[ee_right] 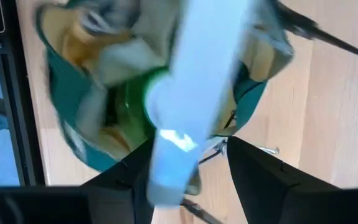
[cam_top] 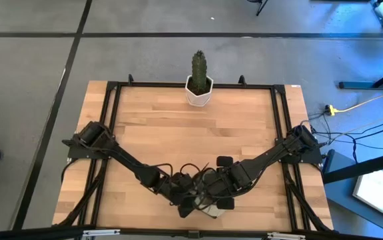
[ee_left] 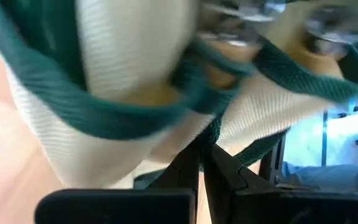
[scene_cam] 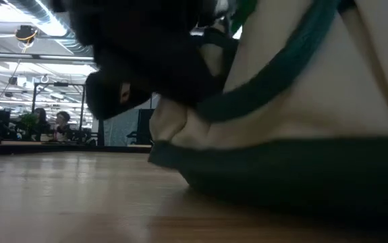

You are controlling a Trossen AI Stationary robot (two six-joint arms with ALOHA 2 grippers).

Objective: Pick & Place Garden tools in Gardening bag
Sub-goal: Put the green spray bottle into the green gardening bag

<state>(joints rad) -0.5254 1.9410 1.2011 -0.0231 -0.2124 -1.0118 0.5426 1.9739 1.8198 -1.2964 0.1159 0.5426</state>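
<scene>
Right wrist view shows the right gripper (ee_right: pixel 185 168), fingers apart around the spray bottle (ee_right: pixel 191 93), which may tip beside the gardening bag (ee_right: pixel 73 124).

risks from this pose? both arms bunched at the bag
1. The right gripper stands open around the spray bottle above the bag; the bottle may snag on the rim or on tools already inside.
2. The left gripper is shut on the bag's fabric; pulling could tip the bag.
3. Both arms meet at the table's near edge; they could collide.

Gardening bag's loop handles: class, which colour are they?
Dark green, against the cream fabric of the gardening bag; the loop handles show best in the left wrist view.
</scene>
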